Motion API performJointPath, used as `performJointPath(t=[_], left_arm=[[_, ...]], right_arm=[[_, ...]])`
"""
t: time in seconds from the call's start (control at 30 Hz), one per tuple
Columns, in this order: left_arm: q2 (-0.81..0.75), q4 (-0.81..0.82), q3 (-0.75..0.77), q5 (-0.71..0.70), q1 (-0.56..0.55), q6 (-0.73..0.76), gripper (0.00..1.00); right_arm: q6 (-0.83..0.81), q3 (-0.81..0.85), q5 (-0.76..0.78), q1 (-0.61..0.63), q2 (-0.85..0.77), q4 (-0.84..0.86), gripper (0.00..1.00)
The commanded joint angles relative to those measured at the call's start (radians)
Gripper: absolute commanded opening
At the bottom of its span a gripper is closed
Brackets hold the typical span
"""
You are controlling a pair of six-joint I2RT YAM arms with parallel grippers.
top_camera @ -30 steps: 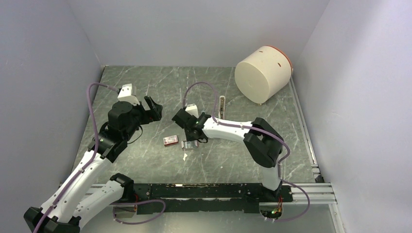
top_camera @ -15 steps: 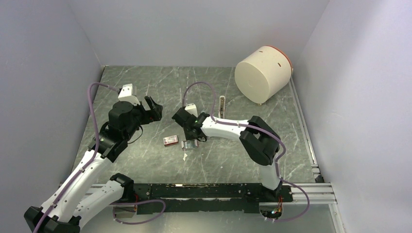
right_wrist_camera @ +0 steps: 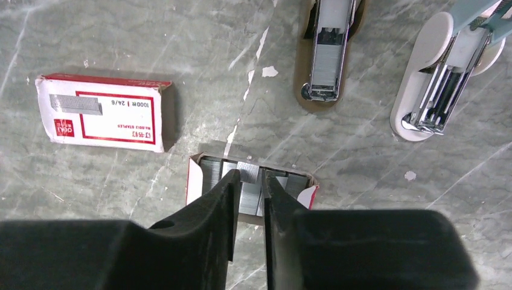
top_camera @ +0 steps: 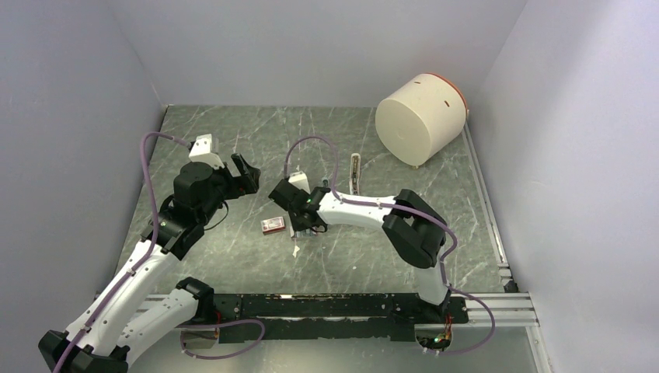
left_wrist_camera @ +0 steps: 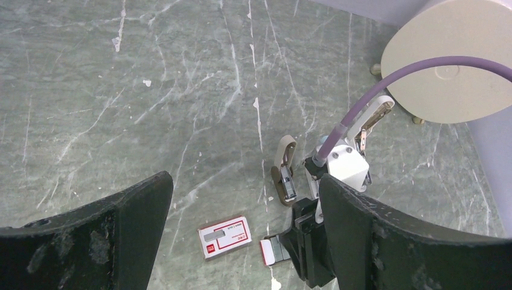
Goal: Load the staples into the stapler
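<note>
Fingers [right_wrist_camera: 224,204] of the right gripper [right_wrist_camera: 250,177] pinch together on the staples [right_wrist_camera: 211,171], which lie in their red-edged tray [right_wrist_camera: 191,181] on the table [right_wrist_camera: 121,36], just beside the small box [right_wrist_camera: 102,113] and near the stapler [right_wrist_camera: 329,48]. We see the left gripper [left_wrist_camera: 244,184] hanging with its jaws spread wide, holding nothing.

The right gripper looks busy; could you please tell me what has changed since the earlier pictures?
The right gripper shifted left onto the staples, and its fingers closed on a strip of them. The left gripper stayed open and raised, and the red box did not move.
</note>
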Motion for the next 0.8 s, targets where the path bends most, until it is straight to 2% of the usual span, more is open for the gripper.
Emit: performJointPath(t=[0.0, 0.23, 0.43, 0.77], left_arm=[[-0.009, 0.008, -0.008, 0.016, 0.004, -0.004, 0.95], [-0.009, 0.004, -0.008, 0.012, 0.004, -0.001, 0.95], [-0.011, 0.006, -0.009, 0.018, 0.004, 0.001, 0.95], [-0.008, 0.005, -0.008, 0.016, 0.004, 0.0, 0.95]], right_arm=[[0.016, 0.004, 0.002, 0.009, -0.023, -0.016, 0.26], [0.017, 0.002, -0.009, 0.01, -0.014, -0.001, 0.28], [0.017, 0.003, -0.025, 0.01, -0.001, 0.008, 0.24], [0.027, -0.007, -0.036, 0.01, 0.01, 0.016, 0.28]])
